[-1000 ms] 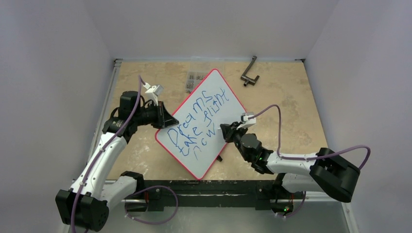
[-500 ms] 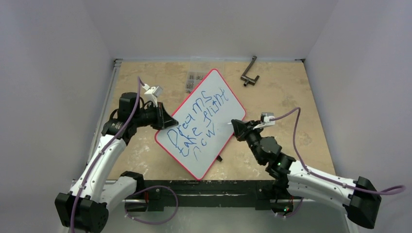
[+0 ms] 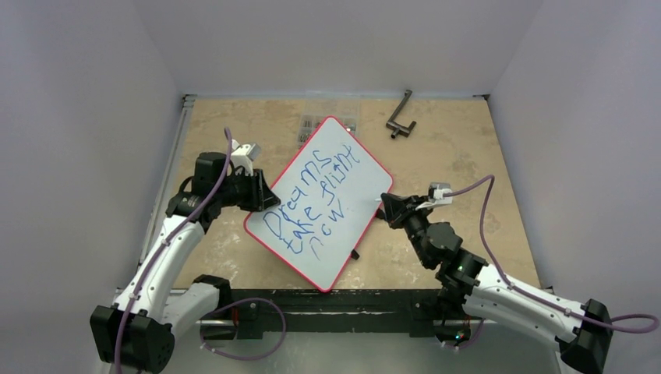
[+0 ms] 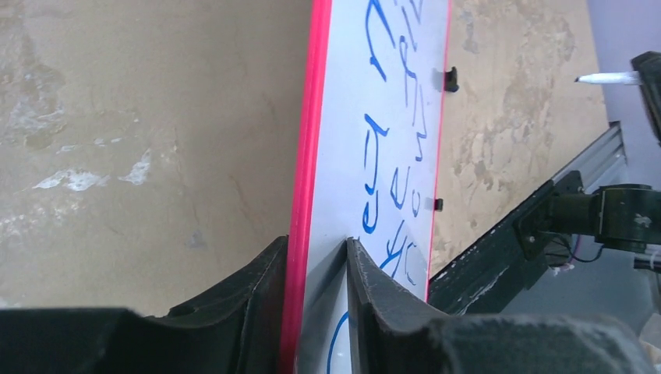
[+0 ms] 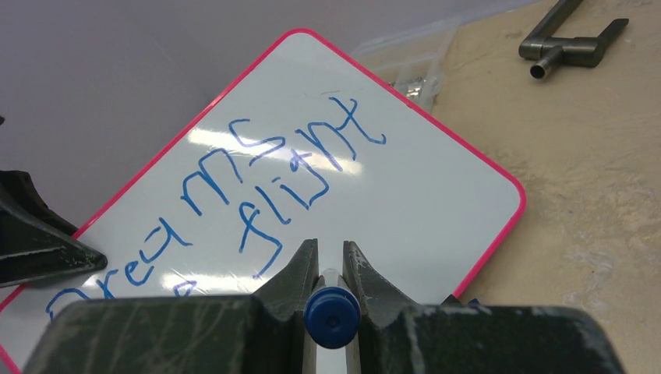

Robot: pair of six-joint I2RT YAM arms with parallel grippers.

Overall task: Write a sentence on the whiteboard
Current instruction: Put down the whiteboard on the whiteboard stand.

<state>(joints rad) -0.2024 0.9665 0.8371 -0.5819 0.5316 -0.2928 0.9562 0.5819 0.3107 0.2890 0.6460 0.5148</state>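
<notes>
The whiteboard (image 3: 331, 183) sits cornerwise in the middle of the table (image 3: 468, 156), its thin red rim running all round, and the sentence (image 3: 308, 206) in blue marker slants across it, reading roughly "Dreams take flight now". At the board's 9 o'clock edge the left gripper (image 4: 316, 249) is opening, one finger on the back and one on the written face, with the red rim loose between them. Off the board's 3 o'clock side is the right gripper (image 3: 387, 209), closed around a marker (image 5: 331, 315) whose blue butt end shows between the fingers in the wrist view. From the left wrist view the marker's white tip points toward the board but stands clear of it. At about 1 o'clock from the board, near the far edge of the table, lies a dark metal bracket (image 3: 401, 117), and a small clear plastic box (image 3: 310, 128) lies just beside the board's far corner, at 11 o'clock.
</notes>
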